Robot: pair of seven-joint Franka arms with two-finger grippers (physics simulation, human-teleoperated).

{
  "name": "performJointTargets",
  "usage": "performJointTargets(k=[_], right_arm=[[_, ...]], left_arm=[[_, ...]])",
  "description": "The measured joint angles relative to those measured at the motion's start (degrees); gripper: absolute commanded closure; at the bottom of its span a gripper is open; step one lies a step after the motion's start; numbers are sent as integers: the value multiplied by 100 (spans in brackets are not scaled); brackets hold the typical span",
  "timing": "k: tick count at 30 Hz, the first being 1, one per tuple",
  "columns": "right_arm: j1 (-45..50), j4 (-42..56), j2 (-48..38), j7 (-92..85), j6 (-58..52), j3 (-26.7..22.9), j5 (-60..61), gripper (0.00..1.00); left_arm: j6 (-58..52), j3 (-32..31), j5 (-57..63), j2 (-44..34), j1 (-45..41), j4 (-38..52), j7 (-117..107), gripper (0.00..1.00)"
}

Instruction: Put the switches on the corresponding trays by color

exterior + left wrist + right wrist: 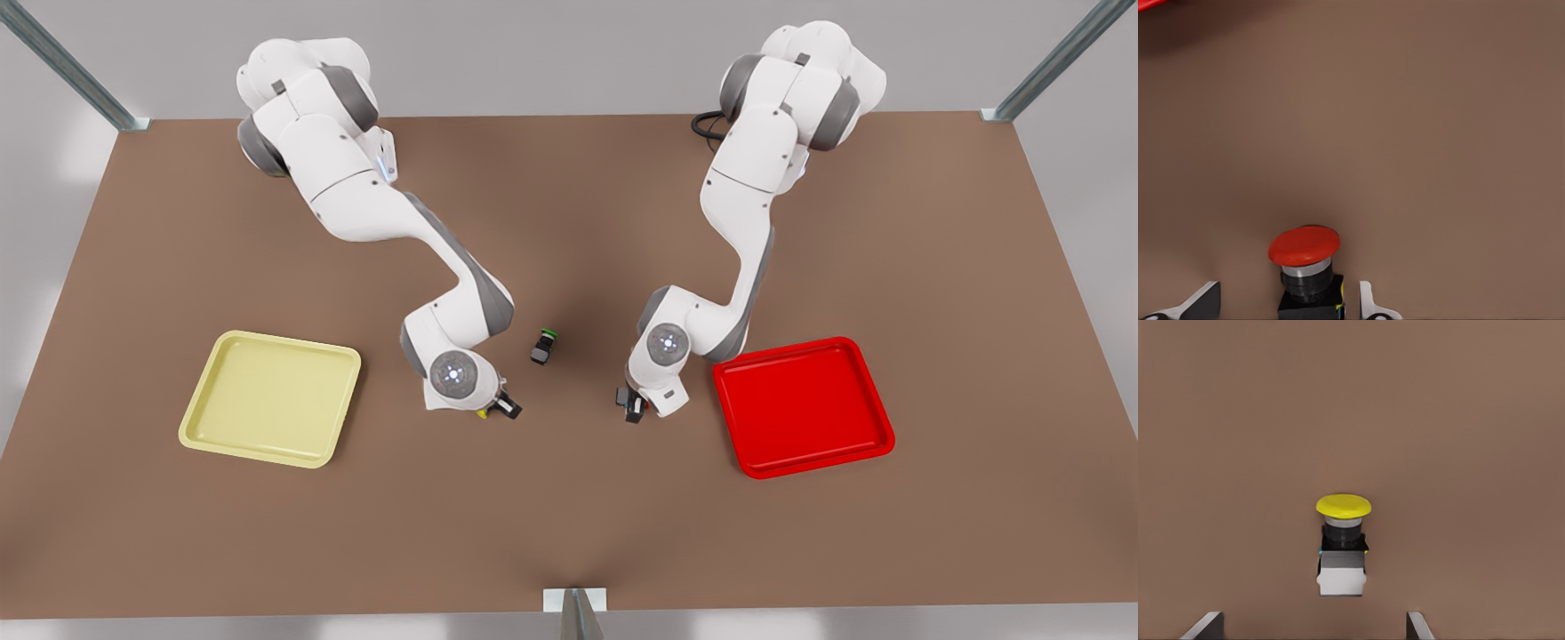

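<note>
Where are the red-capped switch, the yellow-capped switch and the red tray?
red-capped switch (1304, 244), left wrist view, on its round red cap.
yellow-capped switch (1343, 506), right wrist view, on its yellow cap.
red tray (803, 407), front view, on its bare floor.

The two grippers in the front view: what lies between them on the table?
Front view: only bare table between left gripper and right gripper; the green-capped switch sits behind that line.

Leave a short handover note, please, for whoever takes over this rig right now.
Left gripper: jaws open, astride the red switch on the table, beside the red tray.
Right gripper: jaws open at the yellow switch, also on the table, near the yellow tray.
Done: nothing; both trays empty.
To do: grasp each switch, place it in its matching tray; leave the green switch alone.
</note>
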Motion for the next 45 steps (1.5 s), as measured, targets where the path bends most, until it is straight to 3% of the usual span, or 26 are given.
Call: performJointTargets(k=[2, 3, 6, 11, 20, 41, 43, 45], right_arm=[[1, -16, 82, -5, 55, 3, -30, 0], [8, -70, 113, 8, 70, 3, -51, 0], [33, -103, 205, 39, 241, 3, -134, 0], [131, -145, 151, 162, 648, -20, -291, 0], [71, -1780, -490, 163, 2163, -252, 127, 0], [97, -1916, -272, 189, 2572, -243, 132, 0], [80, -1913, -272, 180, 2563, -243, 132, 11], [80, -1916, -274, 239, 2544, -244, 132, 14]], left_arm=[[0, 0, -1, 61, -3, 70, 13, 0], [-5, 0, 0, 71, 1, 70, 44, 13], [-16, 0, 5, 72, 5, 70, 88, 33], [-17, 0, 9, 72, 4, 70, 97, 41], [-125, 0, -67, 11, 5, 70, 97, 42], [-215, 35, 10, -7, 5, 114, 344, 44], [-142, 35, 10, 32, 5, 114, 351, 44], [-141, 35, 10, 37, 5, 114, 350, 44]])
